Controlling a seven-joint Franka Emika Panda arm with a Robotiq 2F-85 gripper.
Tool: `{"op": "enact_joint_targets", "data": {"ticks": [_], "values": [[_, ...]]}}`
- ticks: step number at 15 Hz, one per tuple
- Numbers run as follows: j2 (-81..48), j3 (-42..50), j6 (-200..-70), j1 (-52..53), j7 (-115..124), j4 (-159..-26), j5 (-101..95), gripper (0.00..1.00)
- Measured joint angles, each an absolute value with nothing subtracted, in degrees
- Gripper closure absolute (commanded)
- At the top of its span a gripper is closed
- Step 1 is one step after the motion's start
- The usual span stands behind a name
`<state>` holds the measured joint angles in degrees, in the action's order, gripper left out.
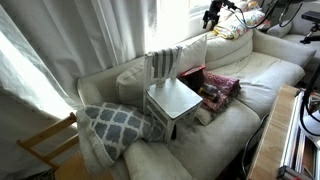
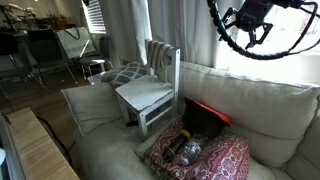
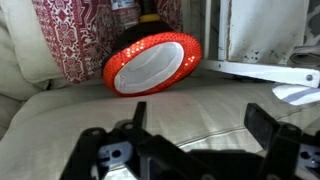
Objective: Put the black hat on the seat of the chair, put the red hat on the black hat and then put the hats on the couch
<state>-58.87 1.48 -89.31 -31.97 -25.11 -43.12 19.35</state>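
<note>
Closest to us in the wrist view, the gripper has its two fingers spread wide with nothing between them, above a cream cushion of the couch. Beyond it we see the red hat tipped on its side on the couch seat, pale inside facing us, touching a red patterned cloth and just beside the white frame of the chair. In an exterior view a dark shape we take for the black hat lies against the red rim. In both exterior views the gripper hangs high over the couch back, well apart from the hats
</note>
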Motion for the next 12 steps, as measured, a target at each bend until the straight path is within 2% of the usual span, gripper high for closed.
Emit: {"op": "enact_joint_targets", "data": {"ticks": [4, 12], "values": [[-54.71, 1.38, -89.57, -32.06, -25.06, -49.65, 21.35, 0.00], [-53.70, 1.32, -89.81, -32.15, -25.06, -51.44, 21.48, 0.00]]}}
